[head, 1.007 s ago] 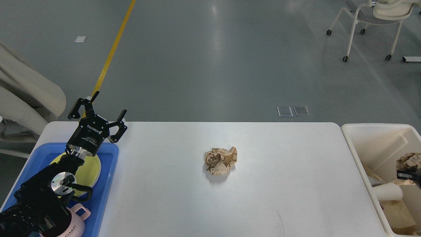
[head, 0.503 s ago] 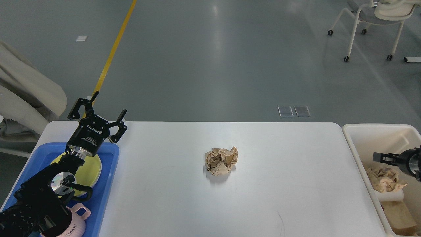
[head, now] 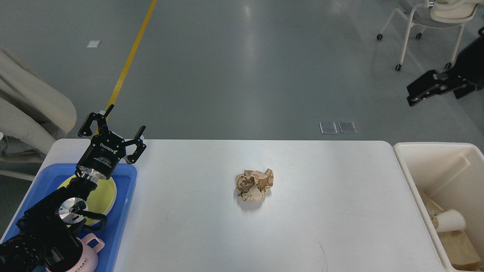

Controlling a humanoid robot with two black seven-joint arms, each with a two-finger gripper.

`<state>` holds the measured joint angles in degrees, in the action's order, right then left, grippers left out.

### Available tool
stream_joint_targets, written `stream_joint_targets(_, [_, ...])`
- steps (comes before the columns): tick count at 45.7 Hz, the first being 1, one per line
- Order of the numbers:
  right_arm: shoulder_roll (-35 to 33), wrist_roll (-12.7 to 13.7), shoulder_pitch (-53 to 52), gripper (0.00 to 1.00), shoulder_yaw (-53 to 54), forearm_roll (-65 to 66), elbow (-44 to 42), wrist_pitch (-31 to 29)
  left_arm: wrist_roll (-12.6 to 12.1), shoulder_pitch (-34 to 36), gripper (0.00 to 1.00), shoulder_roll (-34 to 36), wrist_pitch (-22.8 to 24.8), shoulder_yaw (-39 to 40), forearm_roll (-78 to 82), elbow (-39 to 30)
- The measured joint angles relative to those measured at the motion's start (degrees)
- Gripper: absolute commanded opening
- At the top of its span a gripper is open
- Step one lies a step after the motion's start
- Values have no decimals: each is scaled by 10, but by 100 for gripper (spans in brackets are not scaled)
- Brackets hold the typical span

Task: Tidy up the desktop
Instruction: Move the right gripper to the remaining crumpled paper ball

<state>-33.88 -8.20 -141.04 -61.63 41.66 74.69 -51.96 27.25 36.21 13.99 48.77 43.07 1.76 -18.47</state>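
Note:
The white desktop [head: 310,226] bears one crumpled brown paper ball [head: 254,184] near its middle. My left gripper [head: 113,126] is open and empty; it hangs above the far left corner of the desktop, over the far edge of the blue tray. My right gripper [head: 421,90] is raised high at the far right, over the floor behind the cream-white bin. It is dark and blurred, so its fingers cannot be told apart, and nothing shows in it.
The blue tray [head: 124,211] at the left holds a yellow plate [head: 104,192] and a pink cup [head: 89,253]. The cream-white bin [head: 406,166] at the right holds a white paper cup [head: 450,221] and brown scraps. A wheeled chair [head: 427,22] stands far back right.
My right gripper let go of a brown paper wad over the bin, then rose up and away to the far right. The left arm and the paper ball have not moved.

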Motion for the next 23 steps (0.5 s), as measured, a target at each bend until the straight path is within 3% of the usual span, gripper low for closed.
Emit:
stream_joint_targets(9, [10, -15, -42, 100, 163, -62, 21, -30, 0, 0, 100, 0, 0, 0, 0, 0])
stream_joint_targets(18, [45, -11, 92, 100, 176, -136, 15, -30, 0, 0, 100, 1, 0, 0, 0, 0])
stream_joint_targets(21, [68, -8, 167, 100, 175, -149, 10, 8, 0, 0, 100, 1, 0, 1, 0, 0])
stream_joint_targets(23, [90, -4, 223, 100, 175, -159, 5, 67, 0, 0, 100, 1, 0, 1, 0, 0])
